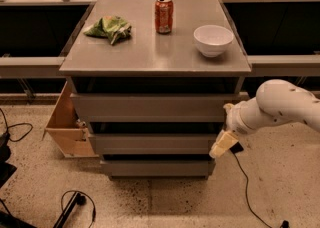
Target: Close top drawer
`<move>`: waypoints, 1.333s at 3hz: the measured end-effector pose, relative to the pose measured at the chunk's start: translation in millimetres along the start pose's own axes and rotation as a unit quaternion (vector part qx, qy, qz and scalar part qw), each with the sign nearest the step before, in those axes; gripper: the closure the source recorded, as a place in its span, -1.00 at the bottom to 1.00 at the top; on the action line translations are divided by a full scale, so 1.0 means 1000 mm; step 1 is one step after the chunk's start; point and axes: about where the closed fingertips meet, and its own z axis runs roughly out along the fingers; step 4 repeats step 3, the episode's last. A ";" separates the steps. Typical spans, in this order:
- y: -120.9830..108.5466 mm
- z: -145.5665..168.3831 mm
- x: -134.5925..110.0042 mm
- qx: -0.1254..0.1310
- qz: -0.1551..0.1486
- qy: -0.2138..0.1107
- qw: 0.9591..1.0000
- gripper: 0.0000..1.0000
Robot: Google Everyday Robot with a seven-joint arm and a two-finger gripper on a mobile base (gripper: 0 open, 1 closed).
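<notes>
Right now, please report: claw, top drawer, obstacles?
Claw low by the middle drawer's right end. Top drawer partly open. Nothing visible in its path.

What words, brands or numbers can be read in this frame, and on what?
Red can: printing too blurred to read.
Green bag: no legible print.
Top drawer, with the gripper at the cabinet's right front below it: no text.
</notes>
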 end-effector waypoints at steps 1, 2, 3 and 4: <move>0.060 -0.049 -0.003 0.010 -0.054 0.014 0.998 -1.00; 0.122 -0.106 0.011 0.033 -0.080 0.028 0.996 -1.00; 0.162 -0.164 0.021 0.072 -0.087 0.028 0.993 -1.00; 0.162 -0.164 0.021 0.072 -0.087 0.028 0.993 -1.00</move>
